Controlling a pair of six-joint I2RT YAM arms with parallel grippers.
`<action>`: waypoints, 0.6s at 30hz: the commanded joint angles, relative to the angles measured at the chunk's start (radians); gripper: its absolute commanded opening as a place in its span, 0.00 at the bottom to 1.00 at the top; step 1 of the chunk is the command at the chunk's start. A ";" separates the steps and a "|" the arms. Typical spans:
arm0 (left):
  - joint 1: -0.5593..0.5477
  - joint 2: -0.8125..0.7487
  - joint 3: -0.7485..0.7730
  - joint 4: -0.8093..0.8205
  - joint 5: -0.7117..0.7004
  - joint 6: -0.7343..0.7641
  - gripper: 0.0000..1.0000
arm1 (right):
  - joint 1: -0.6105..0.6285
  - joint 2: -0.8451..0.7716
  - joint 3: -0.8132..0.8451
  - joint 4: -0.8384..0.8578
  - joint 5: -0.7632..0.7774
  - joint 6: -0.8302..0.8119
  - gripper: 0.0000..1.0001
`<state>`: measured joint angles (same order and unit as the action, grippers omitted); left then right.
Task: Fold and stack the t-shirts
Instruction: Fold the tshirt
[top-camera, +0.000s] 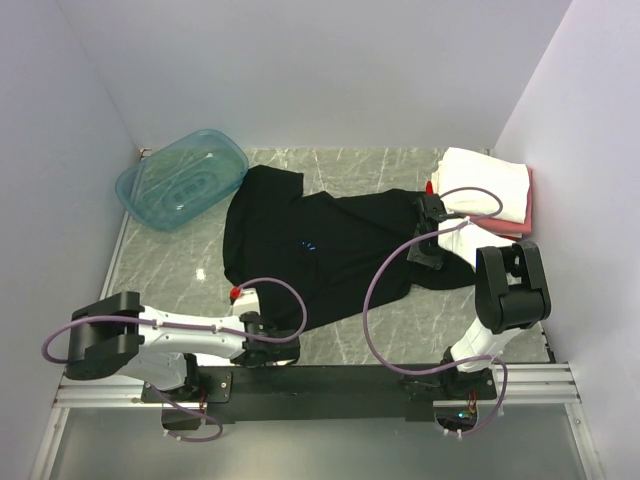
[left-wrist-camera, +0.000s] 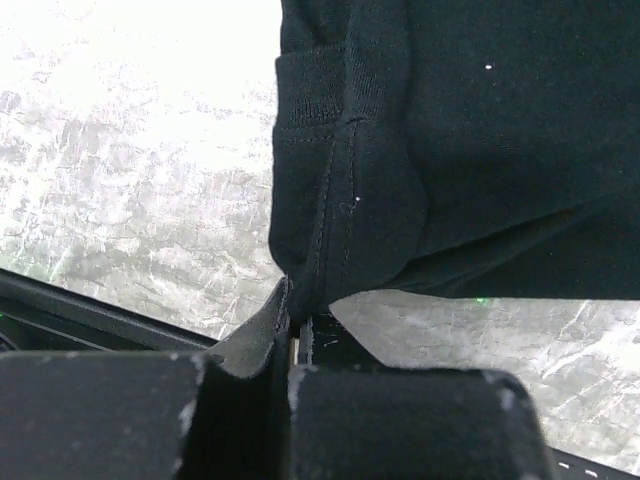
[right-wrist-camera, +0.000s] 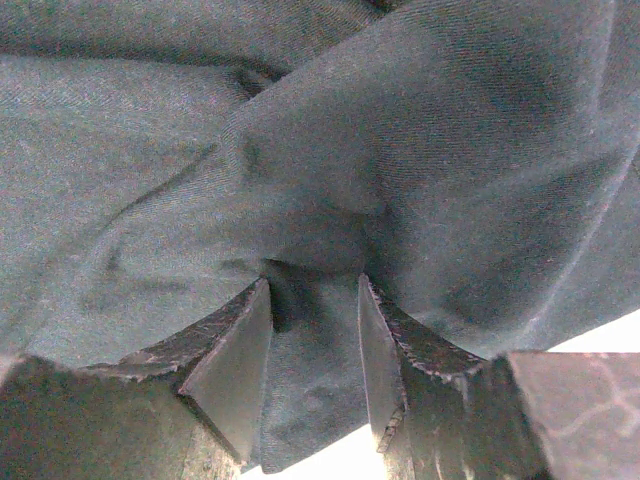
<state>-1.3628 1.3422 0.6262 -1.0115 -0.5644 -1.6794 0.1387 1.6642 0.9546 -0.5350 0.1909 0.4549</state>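
Observation:
A large black t-shirt (top-camera: 340, 255) lies spread across the marble table, its small blue chest mark (top-camera: 309, 244) facing up. My left gripper (top-camera: 288, 345) is at the shirt's near corner by the table's front edge. In the left wrist view that gripper (left-wrist-camera: 295, 318) is shut on the stitched hem of the black t-shirt (left-wrist-camera: 350, 200). My right gripper (top-camera: 428, 213) is at the shirt's far right edge. In its wrist view the right gripper (right-wrist-camera: 315, 290) has its half-closed jaws apart on the black cloth, with nothing pinched between them.
A folded white t-shirt (top-camera: 487, 180) lies on a pink one (top-camera: 524, 215) at the back right, with a bit of red (top-camera: 429, 186) beside them. A translucent teal tub (top-camera: 180, 178) leans at the back left. White walls close in on both sides.

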 joint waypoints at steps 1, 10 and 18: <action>0.001 0.020 0.038 -0.038 -0.019 0.017 0.01 | -0.017 0.000 -0.024 -0.034 0.059 -0.013 0.47; -0.021 -0.023 0.144 -0.193 -0.018 0.110 0.01 | -0.017 0.017 -0.020 -0.039 0.077 -0.009 0.47; -0.032 -0.106 0.221 -0.289 0.038 0.242 0.01 | -0.019 0.023 -0.017 -0.043 0.087 -0.007 0.47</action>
<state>-1.3811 1.2758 0.8093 -1.2175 -0.5579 -1.5162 0.1375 1.6646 0.9546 -0.5362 0.2020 0.4553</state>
